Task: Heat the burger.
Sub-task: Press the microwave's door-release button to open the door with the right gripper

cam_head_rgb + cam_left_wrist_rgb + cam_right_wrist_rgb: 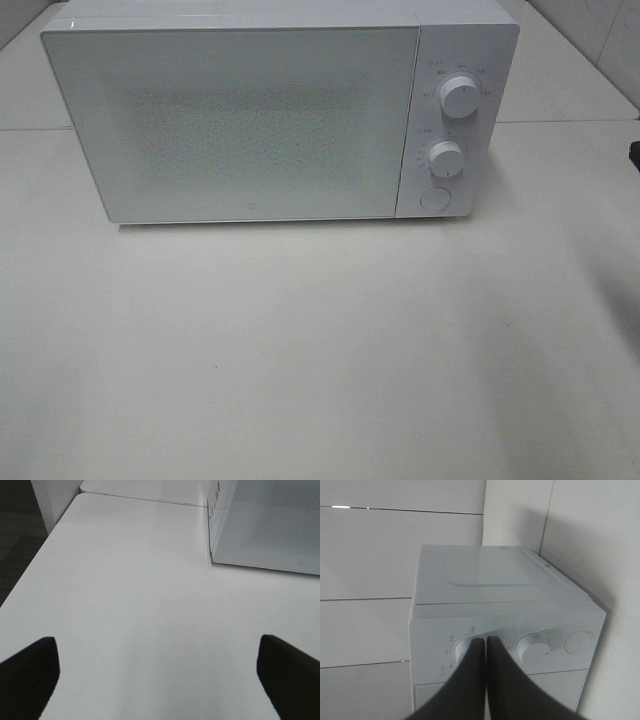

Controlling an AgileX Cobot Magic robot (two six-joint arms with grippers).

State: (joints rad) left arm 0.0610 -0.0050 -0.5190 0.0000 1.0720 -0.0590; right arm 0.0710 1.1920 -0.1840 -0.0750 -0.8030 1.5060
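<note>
White microwave (240,120) sits door-closed on the worktop (320,350); the burger shows in no view. Over the worktop the left jaws gape wide. Pressed together, the right jaws sit before 1 dial (461,649).

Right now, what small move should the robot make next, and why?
Probably ease the shut right gripper toward the control panel of the microwave: the door is closed, no burger is in view, and that gripper points at the panel.
</note>
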